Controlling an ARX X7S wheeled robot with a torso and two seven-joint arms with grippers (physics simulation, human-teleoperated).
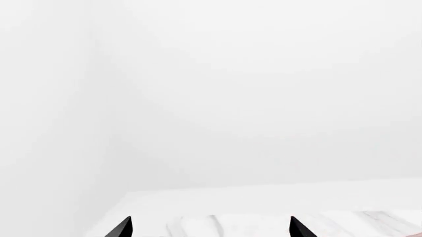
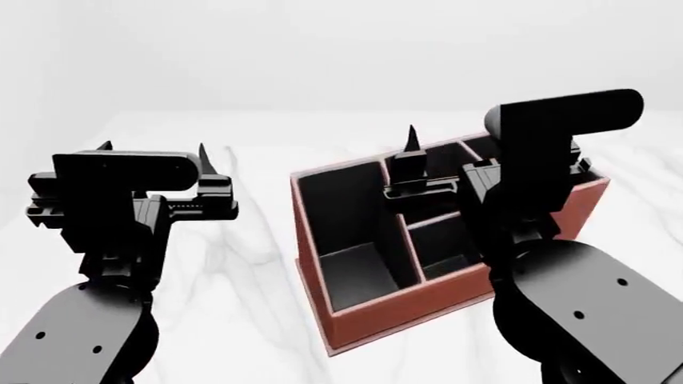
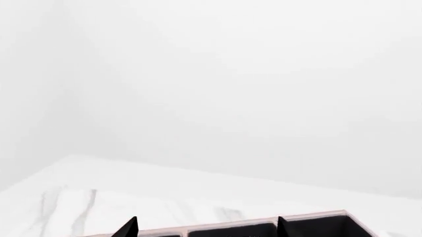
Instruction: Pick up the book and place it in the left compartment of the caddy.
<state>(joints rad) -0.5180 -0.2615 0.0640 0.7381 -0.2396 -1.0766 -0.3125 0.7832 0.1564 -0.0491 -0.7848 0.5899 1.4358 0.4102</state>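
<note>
The reddish-brown caddy [image 2: 369,320] with black lining stands on the white marble table [image 2: 245,272], right of centre. Its left compartment [image 2: 344,228] is the long narrow slot on the left, and it looks empty. The book is not in any view. My left gripper [image 2: 153,149] is open and empty, held above the table to the left of the caddy; in the left wrist view [image 1: 211,228] its tips stand wide apart. My right gripper [image 3: 207,228] is open and empty above the caddy's middle and right slots, with the caddy's far rim [image 3: 264,228] between its tips. One right fingertip [image 2: 411,138] shows in the head view.
My right arm [image 2: 577,296] covers the caddy's right part and the table behind it. The table's far edge [image 1: 264,190] meets a plain white wall. Bare marble lies between the left arm and the caddy.
</note>
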